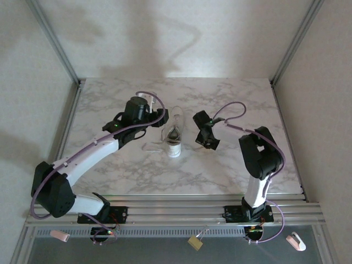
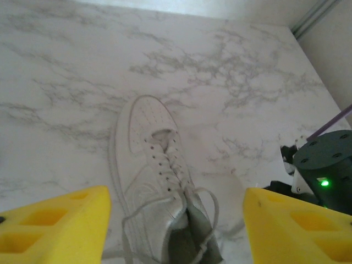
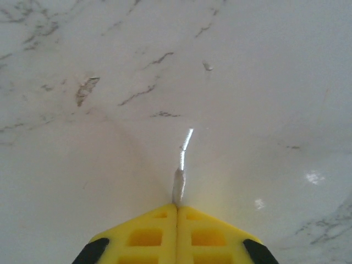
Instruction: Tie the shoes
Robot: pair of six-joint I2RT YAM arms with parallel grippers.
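Pinching a lace end while the sneaker lies mid-surface.
The white sneaker [image 1: 175, 135] is seen at the centre of the marble surface [image 1: 236, 170]. The right end effector [image 3: 176, 208], placed at the sneaker's 3 o'clock in the top view, is closed fully on a lace end [image 3: 179, 184], whose tip is left protruding. The left end effector [image 2: 176, 209], placed at 10 o'clock, is held partly open above the sneaker, with nothing gripped.
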